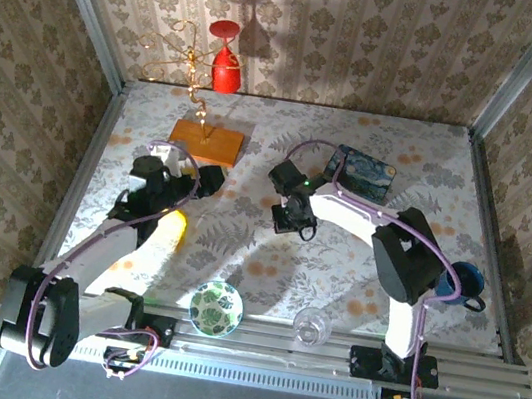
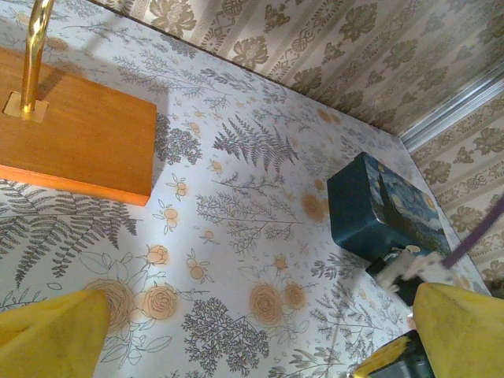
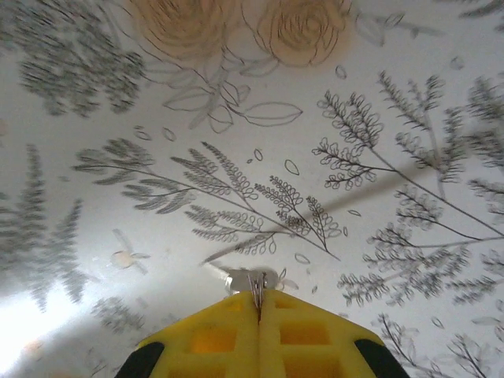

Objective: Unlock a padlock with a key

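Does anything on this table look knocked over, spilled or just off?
Nothing spilled or broken. The red goblet at the back hangs upside down from the gold rack, foot uppermost, and the blue tin lies askew to the edges of the table.

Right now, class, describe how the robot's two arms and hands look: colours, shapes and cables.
The left arm and right arm have white shells, black joints and a looping purple cable each. The left hand and right hand have bright yellow fingers; the right's show square moulded recesses.
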Controlling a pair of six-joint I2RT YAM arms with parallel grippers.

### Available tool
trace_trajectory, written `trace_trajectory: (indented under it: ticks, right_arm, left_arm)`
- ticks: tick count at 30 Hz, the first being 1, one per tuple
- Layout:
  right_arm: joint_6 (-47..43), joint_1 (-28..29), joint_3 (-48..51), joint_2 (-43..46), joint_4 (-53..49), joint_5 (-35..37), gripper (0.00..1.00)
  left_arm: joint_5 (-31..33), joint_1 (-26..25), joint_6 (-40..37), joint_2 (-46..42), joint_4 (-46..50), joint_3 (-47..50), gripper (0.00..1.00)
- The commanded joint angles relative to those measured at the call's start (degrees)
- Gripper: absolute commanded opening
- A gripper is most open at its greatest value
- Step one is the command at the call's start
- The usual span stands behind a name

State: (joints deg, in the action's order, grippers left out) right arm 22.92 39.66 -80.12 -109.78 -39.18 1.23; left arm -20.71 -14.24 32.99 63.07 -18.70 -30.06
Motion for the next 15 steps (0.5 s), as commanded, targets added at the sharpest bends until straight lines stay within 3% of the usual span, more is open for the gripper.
trace_trajectory:
  ticks: [1,15]
  right_arm:
    - [0.9,-0.1,0.1,4.7,-2.1,0.2,0.00]
    - [3.4,-0.4,-0.7,15.3,-0.7,-3.5,0.00]
  left_arm:
    - [-1.5,-0.3,-0.1,0.9,-0.4,-0.8,1.00]
    - [-6.0,-3.8,-2.3,0.3,-8.3,1.2,1.00]
